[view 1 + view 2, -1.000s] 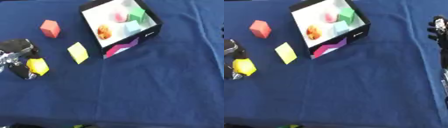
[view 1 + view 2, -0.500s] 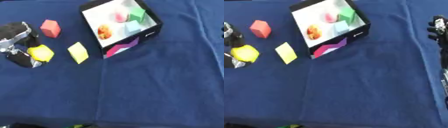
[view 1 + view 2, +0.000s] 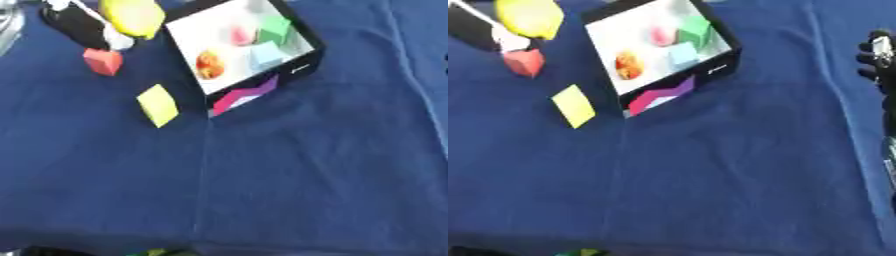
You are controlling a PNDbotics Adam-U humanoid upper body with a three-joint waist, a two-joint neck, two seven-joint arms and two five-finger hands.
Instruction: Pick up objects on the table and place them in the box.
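yellow piece lifted toward the box

since a second ago our left hand (image 3: pixel 83 27) has come up from the near left part of the table to the far left, carrying the yellow object (image 3: pixel 131 16) with it; the whole view has also shifted, so the camera has moved too. now our left hand shows at the top left as a dark, blurred shape, and the yellow object sits at its tip, raised above the cloth and just left of the box (image 3: pixel 308 59). our fingers appear closed on the yellow object, though the blur hides how they wrap it.

the box lies tilted on the blue tablecloth (image 3: pixel 289 170), its white inside facing up. in it we see an orange piece (image 3: pixel 209 64), a pink piece (image 3: pixel 241 36), a green block (image 3: pixel 275 27) and a pale blue block (image 3: pixel 265 52). the box's near side shows a pink and purple pattern.

on the cloth left of the box, a red block (image 3: pixel 103 61) rests just below our left hand, and a pale yellow block (image 3: pixel 157 105) lies nearer to us, apart from both.

our right hand (image 3: pixel 880 55) shows at the right edge of the right eye view, dark, well apart from the box; we cannot tell how far open it is.
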